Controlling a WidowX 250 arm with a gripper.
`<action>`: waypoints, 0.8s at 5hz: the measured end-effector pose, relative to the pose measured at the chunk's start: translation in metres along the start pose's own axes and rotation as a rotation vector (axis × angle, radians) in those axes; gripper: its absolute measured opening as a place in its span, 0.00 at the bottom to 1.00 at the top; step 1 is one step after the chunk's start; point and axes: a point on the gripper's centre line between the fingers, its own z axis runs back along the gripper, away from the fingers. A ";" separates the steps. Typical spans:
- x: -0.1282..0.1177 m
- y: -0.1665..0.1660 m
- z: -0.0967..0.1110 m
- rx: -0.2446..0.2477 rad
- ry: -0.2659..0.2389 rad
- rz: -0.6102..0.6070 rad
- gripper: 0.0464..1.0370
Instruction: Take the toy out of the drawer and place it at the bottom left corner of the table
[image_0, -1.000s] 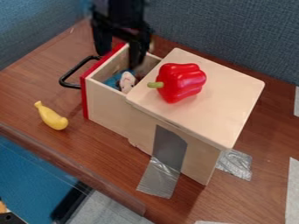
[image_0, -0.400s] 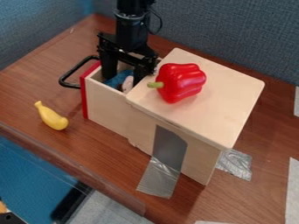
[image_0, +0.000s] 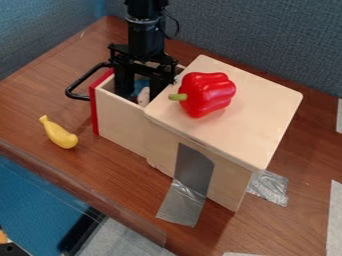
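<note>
The black gripper hangs down into the pulled-out wooden drawer, its two fingers open and apart. Between them lies the small toy, with a pale face and some blue beside it, inside the drawer. The gripper and the drawer walls hide part of the toy. A red front panel and a black handle are on the drawer's left end. At the table's lower left edge, the brown wood surface meets a clear strip.
A red pepper rests on top of the wooden cabinet, right of the gripper. A yellow banana-like toy lies on the table left of the drawer. Grey tape holds the cabinet's front side down.
The gripper has come down from above the drawer into it, around the toy. Since the last earlier frame, the drawer and its handle have shifted slightly left.
</note>
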 end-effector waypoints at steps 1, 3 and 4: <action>0.001 0.009 0.004 -0.007 -0.001 0.022 0.35; -0.001 0.019 0.039 -0.086 -0.062 0.037 0.01; -0.003 0.016 0.052 -0.122 -0.083 0.010 0.00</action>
